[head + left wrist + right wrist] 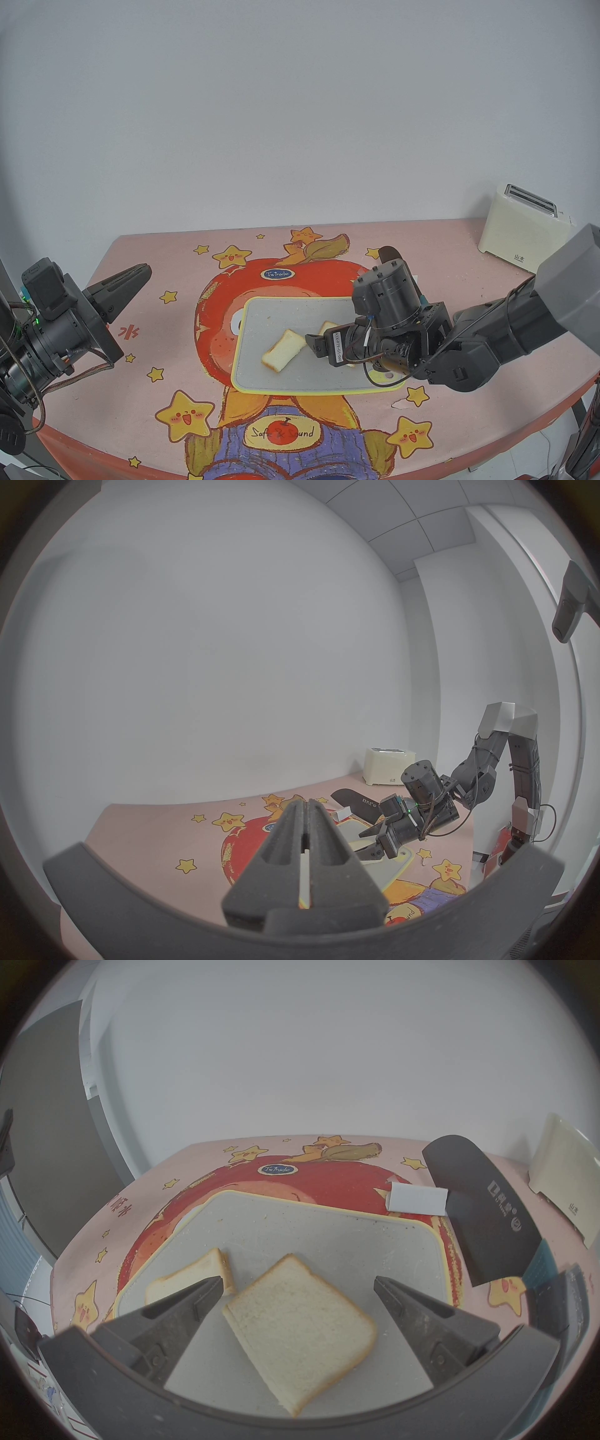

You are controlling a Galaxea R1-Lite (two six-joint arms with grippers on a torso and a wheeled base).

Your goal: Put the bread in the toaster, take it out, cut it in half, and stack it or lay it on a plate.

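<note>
- Progress: left bread piece [284, 350] and right bread piece [300, 1329] lie mid cutting board [275, 312]. Cutting is judged done; plating remains.
- Right gripper [297, 1285]: jaws wide apart, straddling the right bread piece, gripping nothing.
- Left gripper [306, 811]: closed, empty, above the table's left edge.

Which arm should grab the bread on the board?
Right. The right claw, open, hangs over a bread slice on the cutting board; the left claw is shut, near the left edge of the table.
</note>
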